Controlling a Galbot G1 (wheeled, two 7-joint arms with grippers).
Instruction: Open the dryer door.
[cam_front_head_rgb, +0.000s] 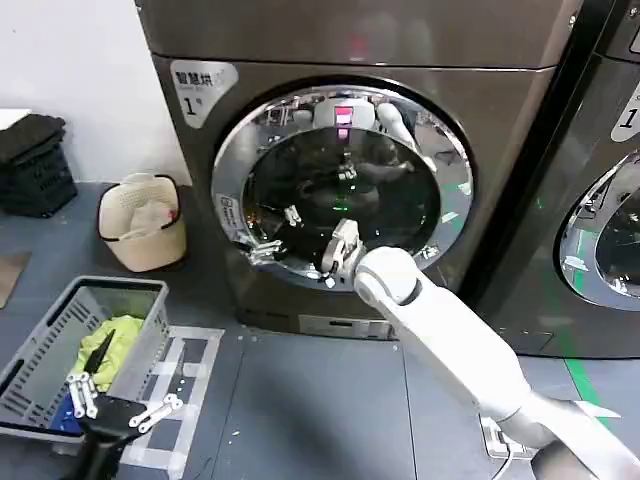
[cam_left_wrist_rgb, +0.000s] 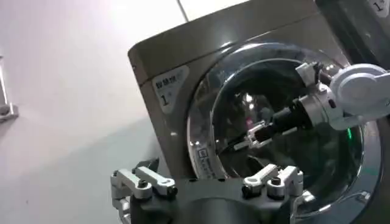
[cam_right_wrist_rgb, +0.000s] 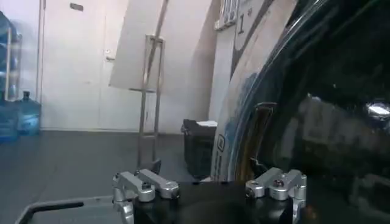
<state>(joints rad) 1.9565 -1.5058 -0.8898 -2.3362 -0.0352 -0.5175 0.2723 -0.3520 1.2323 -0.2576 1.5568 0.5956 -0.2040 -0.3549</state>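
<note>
Scanning from my left, I see a black crate stack (cam_front_head_rgb: 35, 165) against the wall, then a cream bin (cam_front_head_rgb: 143, 222) with pale cloth inside, standing just beside the dryer's (cam_front_head_rgb: 520, 100) front corner. Nearer me a grey basket (cam_front_head_rgb: 50, 345) on the floor holds a yellow-green cloth (cam_front_head_rgb: 115, 340) and something blue. My left gripper (cam_front_head_rgb: 120, 400) is held high above the basket's near edge, well apart from the machine, its fingers (cam_left_wrist_rgb: 143, 181) spread apart with nothing between them. The door (cam_front_head_rgb: 232, 170), chrome-rimmed with dark glass, sits closed on the bronze-grey front, straight ahead of me. My right arm (cam_front_head_rgb: 450, 335) reaches across the floor to it, and the right gripper (cam_front_head_rgb: 266, 248) is at the rim's lower left edge, beside a small label; its fingers (cam_right_wrist_rgb: 146, 184) stand apart, and I cannot tell whether they touch the rim. A second, darker machine (cam_front_head_rgb: 610, 180) stands just right of the dryer. Green tape (cam_front_head_rgb: 585, 385) marks the floor at far right.
</note>
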